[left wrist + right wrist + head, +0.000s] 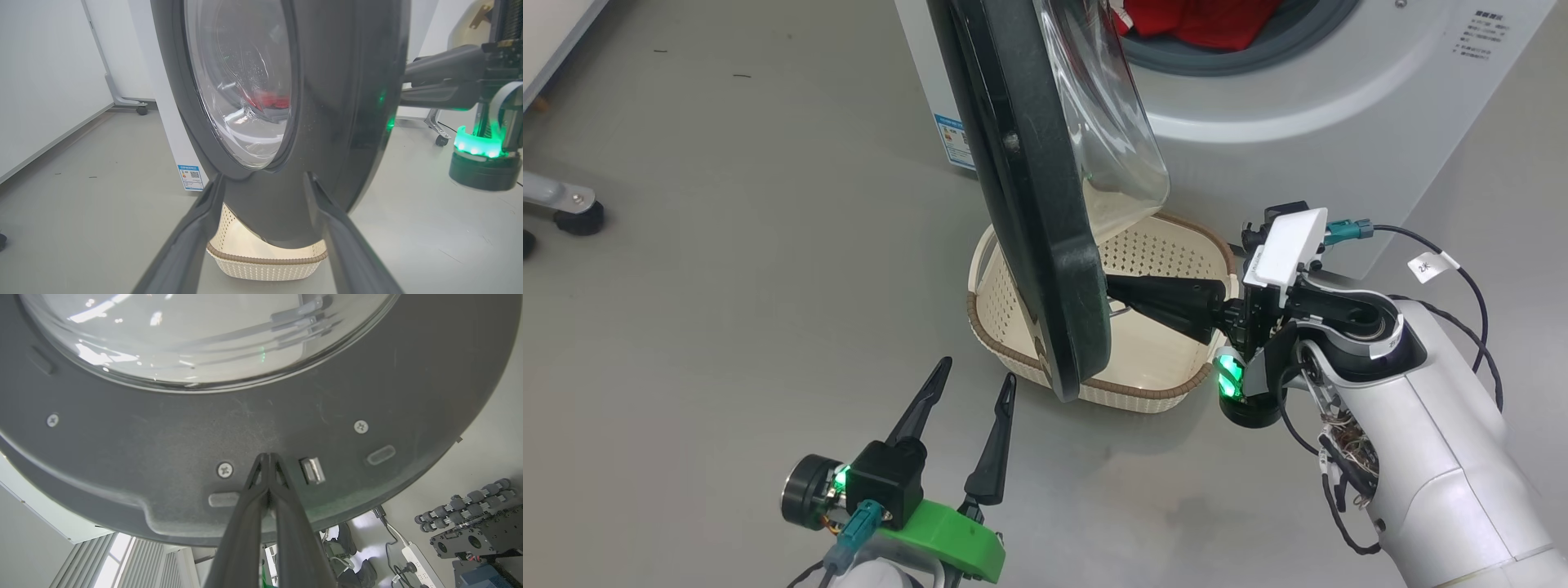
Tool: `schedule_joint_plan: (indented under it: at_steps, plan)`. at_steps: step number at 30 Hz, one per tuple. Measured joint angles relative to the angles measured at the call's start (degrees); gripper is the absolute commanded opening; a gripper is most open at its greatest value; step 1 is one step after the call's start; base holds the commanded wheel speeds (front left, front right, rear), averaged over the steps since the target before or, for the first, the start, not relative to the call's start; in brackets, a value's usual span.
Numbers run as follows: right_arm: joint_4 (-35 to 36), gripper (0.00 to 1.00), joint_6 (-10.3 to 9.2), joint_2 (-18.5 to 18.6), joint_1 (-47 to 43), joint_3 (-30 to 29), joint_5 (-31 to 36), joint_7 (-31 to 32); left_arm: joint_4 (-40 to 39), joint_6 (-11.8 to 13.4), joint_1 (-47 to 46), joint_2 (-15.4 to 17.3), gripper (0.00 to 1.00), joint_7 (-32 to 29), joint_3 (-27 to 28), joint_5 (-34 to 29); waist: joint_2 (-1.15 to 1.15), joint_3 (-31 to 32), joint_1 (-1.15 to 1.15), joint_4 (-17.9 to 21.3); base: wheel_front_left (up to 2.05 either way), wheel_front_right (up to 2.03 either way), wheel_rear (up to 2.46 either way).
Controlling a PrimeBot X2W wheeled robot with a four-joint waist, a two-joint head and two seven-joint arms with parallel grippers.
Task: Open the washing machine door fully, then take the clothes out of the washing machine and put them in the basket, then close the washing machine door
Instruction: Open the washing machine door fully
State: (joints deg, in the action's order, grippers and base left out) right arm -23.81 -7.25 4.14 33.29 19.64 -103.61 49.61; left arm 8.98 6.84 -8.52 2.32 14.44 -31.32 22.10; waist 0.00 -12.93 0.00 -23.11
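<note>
The washing machine (1307, 98) stands ahead on the grey floor (727, 269), and the washing machine door (1029, 204) is swung partway out from it, seen almost edge-on in the head view with its clear glass bowl (1107, 122) bulging to the right, towards the drum opening. The clothes (1201, 20), bright red, lie inside the drum behind the grey gasket (1241, 53); through the glass in the left wrist view they show as a red patch. The basket (1152, 392) sits on the floor just in front of the machine, directly under the lower edge of the door, and nothing lies in it. The right gripper (1119, 292) reaches in from the right over the basket, its two dark fingers pressed together into one point. In the right wrist view their tips rest against the matt inner face of the door, just left of a small metal latch piece (312, 470) and right of a screw (225, 470). The left gripper (978, 369) hangs near the robot, on the left side of the door and close to the near corner of the basket. Its fingers are spread wide, holding nothing and clear of the door's glossy outer face. A small blue label (953, 140) is stuck low on the machine's front, at the left edge.
</note>
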Motion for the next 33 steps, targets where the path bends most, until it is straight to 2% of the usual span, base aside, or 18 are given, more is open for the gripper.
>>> schedule_joint_plan:
  at_steps: [6, 11, 15, 19, 23, 24, 30, 33]
  plan:
    - [1.18, 0.0, 0.0, -0.07, -0.5, 0.09, -0.08, -1.16, -0.02, 0.0, 0.08, 0.02, 1.0, 0.0, 1.68, -0.08, 0.0, 0.14, 0.0, 0.44, 0.0, 0.0, 0.0]
    - [3.78, 0.0, 0.54, 1.83, -0.54, 1.09, 5.37, -3.83, 0.32, 0.0, 0.4, 0.03, 1.0, 0.0, 2.74, -0.52, 0.0, 0.91, 0.0, 1.55, 0.0, 0.0, 0.0]
    - [5.41, 0.0, 3.83, 5.43, -0.58, 1.05, 9.68, -6.57, 0.67, 0.0, 0.4, 0.04, 1.0, 0.0, 3.61, -0.53, 0.0, 1.91, 0.0, 2.66, 0.0, 0.0, 0.0]
    - [7.44, 0.0, 8.13, 8.34, -1.52, 1.07, 14.68, -10.01, 1.41, 0.0, 0.41, 0.03, 1.0, 0.0, 4.71, -0.9, 0.0, 3.1, 0.0, 4.06, 0.0, 0.0, 0.0]
    - [9.44, 0.0, 13.28, 12.74, -3.62, 1.89, 22.58, -14.36, 1.87, 0.0, 0.7, 0.01, 1.0, 0.0, 6.35, -1.8, 0.0, 4.44, 0.0, 5.67, 0.0, 0.0, 0.0]
    - [9.79, 0.0, 13.86, 13.6, -4.11, 2.01, 24.26, -15.46, 1.92, 0.0, 0.85, 0.01, 1.0, 0.0, 7.04, -2.13, 0.0, 4.77, 0.0, 6.13, 0.0, 0.0, 0.0]
    - [12.09, 0.0, 14.23, 14.95, -7.49, 3.35, 32.2, -22.4, 2.89, 0.0, 1.86, 0.03, 1.0, 0.0, 9.83, -3.15, 0.0, 6.65, 0.0, 9.34, 0.0, 0.0, 0.0]
    - [13.48, 0.0, 14.23, 17.33, -8.89, 3.83, 37.73, -26.83, 3.04, 0.0, 2.32, 0.04, 1.0, 0.0, 10.55, -3.31, 0.0, 7.64, 0.0, 10.94, 0.0, 0.0, 0.0]
